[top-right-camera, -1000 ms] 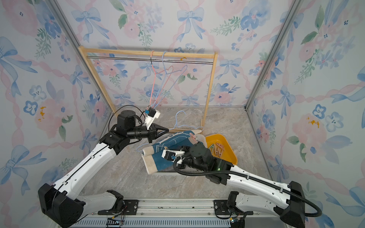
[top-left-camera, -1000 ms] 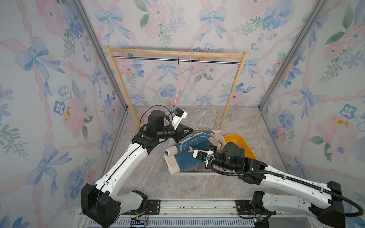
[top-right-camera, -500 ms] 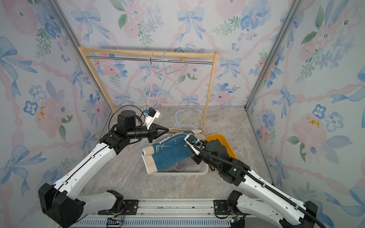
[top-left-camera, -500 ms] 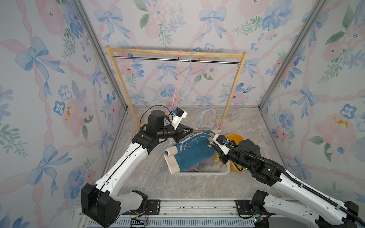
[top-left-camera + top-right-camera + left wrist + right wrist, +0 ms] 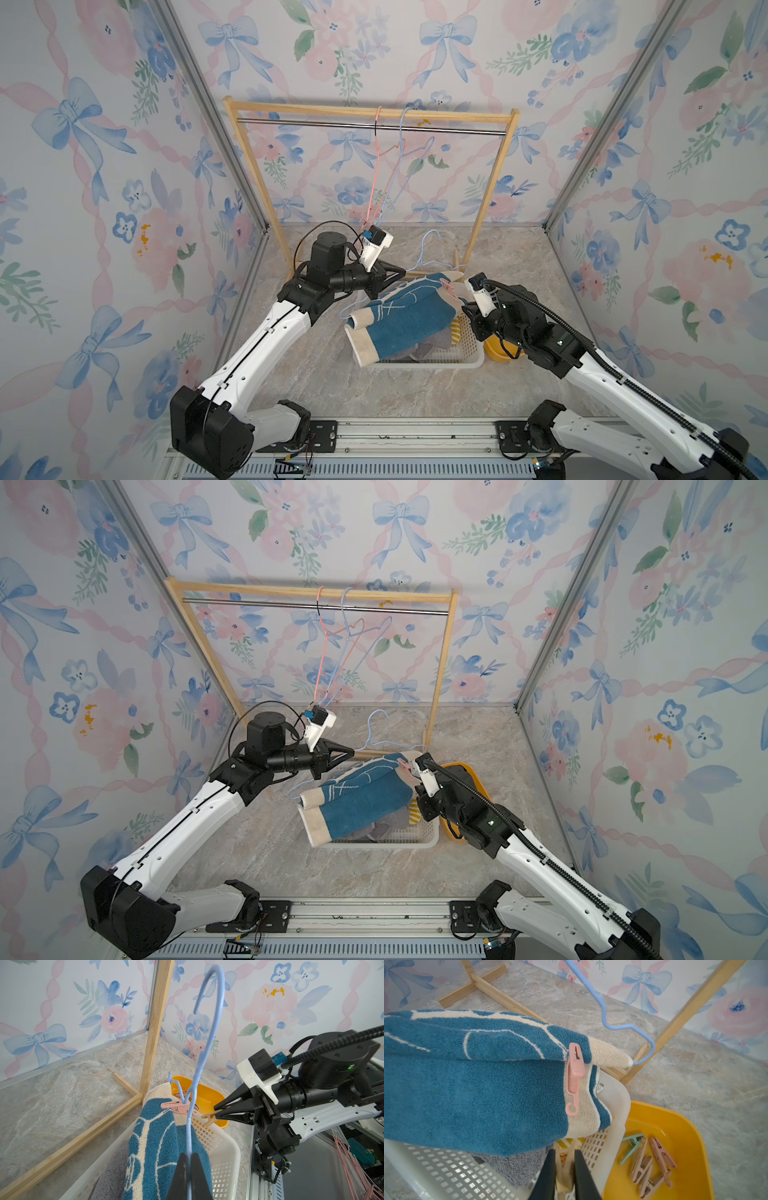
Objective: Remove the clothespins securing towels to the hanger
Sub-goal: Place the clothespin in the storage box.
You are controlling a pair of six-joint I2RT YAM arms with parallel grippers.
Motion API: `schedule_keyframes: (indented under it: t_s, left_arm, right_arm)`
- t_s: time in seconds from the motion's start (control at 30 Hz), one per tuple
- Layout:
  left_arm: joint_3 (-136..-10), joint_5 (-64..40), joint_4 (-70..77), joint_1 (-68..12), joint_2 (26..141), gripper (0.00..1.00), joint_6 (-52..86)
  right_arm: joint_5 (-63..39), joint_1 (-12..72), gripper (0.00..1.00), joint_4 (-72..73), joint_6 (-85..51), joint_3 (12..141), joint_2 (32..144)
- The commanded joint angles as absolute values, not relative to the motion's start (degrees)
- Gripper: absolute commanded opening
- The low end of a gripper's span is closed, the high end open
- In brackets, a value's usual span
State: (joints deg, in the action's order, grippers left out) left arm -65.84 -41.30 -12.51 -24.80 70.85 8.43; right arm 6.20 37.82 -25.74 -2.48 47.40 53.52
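**Two robot arms hold a towel-draped hanger over a laundry basket**

The left arm reaches in from the near left, elbow low and wrist level. Its left pincer (image 5: 188, 1160) points toward the centre and is clamped tight on the upper wire of a light blue wire hanger (image 5: 207, 1043). It holds the hanger above the marble-patterned table (image 5: 311, 374).

The right arm comes in from the near right with its wrist angled toward the hanger's far end. The right pincer (image 5: 216, 1112) is pinched narrow around a tan plastic clothespin (image 5: 208, 1119), held just beside the towel's end, above the basket rim.

A dark blue terry towel with a cream border and white line drawing (image 5: 407, 320) is draped over the held hanger. Its lower end droops into a white perforated plastic basket (image 5: 469, 361). One pale pink clothespin (image 5: 574, 1076) is clipped on the towel at the cream border, pinning it to the hanger.

In the basket beneath lie a plain grey towel (image 5: 512, 1167) and a yellow-and-white striped towel (image 5: 457, 332). A yellow plastic tray (image 5: 675, 1126) sits against the basket on the robot's right. It holds a light green clothespin (image 5: 633, 1145) and several loose tan and pink clothespins (image 5: 652, 1165).

A wooden clothes rack (image 5: 370, 111) stands close behind. A bare pink wire hanger (image 5: 375, 162) and a bare blue one hang on its rail.
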Motion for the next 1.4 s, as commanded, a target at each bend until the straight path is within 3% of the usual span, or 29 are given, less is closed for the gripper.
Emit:
schedule_keyframes:
  t_s: [0.0, 1.03, 1.2, 1.37]
  left_arm:
    - [-66.80, -40.57, -10.57, -23.94, 71.10, 0.00, 9.62]
    - [-65.83, -40.35, -8.23, -22.78, 70.49, 0.00, 11.95]
    - [-65.87, -40.48, -8.13, -22.76, 70.62, 0.00, 11.95]
    - [-65.57, -40.57, -7.96, -22.71, 70.69, 0.00, 11.95]
  right_arm:
    - [7.37, 36.83, 0.14, -28.81, -6.95, 46.15, 54.28]
    - [6.20, 36.21, 0.12, -30.15, -16.17, 44.50, 69.14]
    - [6.13, 35.57, 0.11, -29.44, -16.17, 44.67, 65.98]
    - [0.72, 28.04, 0.12, -31.49, -15.78, 46.90, 57.90]
